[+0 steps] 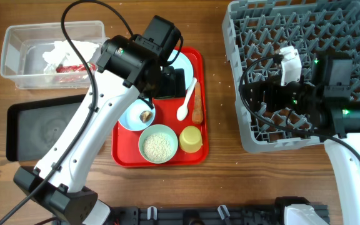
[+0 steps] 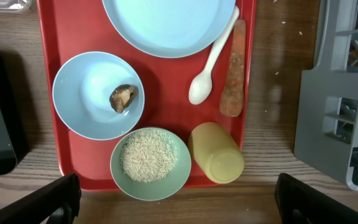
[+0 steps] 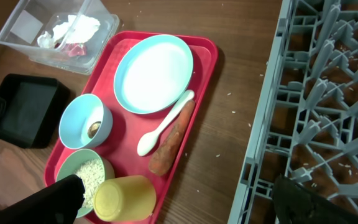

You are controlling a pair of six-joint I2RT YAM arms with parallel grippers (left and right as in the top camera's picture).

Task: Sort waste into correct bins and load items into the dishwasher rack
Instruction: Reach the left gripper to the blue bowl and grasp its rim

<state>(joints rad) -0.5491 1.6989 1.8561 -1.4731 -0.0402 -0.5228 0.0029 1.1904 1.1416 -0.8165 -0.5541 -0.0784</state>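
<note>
Writing: the red snack wrapper (image 1: 72, 67) carries print, but you cannot read it at this size.
Bins: you have two, a clear tub (image 1: 19, 62) and a black tray (image 1: 42, 128), side by side on the desk (image 1: 224, 181), left of the red tray (image 2: 166, 93).
In the tub: one wrapper and one crumpled tissue (image 1: 58, 53), lying against each other.
Plate: one, light-blue plate (image 2: 163, 22), at the far end of the red tray.
Bowls: two, both on the red tray. The light-blue bowl (image 2: 86, 102) holds one brown scrap (image 2: 123, 98). The pale-green bowl (image 2: 149, 191) holds a heap of rice (image 2: 148, 155).
Cup: one yellow cup (image 2: 217, 154), upside down, touching the green bowl.
Spoon: one white spoon (image 2: 207, 74), beside the plate's rim.
Carrot stick: one, carrot stick (image 2: 234, 78), lying just beside the spoon.
Rack: one grey rack (image 1: 280, 37), right of the red tray, with no dishes in the part you can see.
Left end effector (image 2: 178, 198): fingers wide apart, holding nothing, above the red tray.
Right end effector (image 3: 176, 193): fingers wide apart, holding nothing, over the rack's left edge.
</note>
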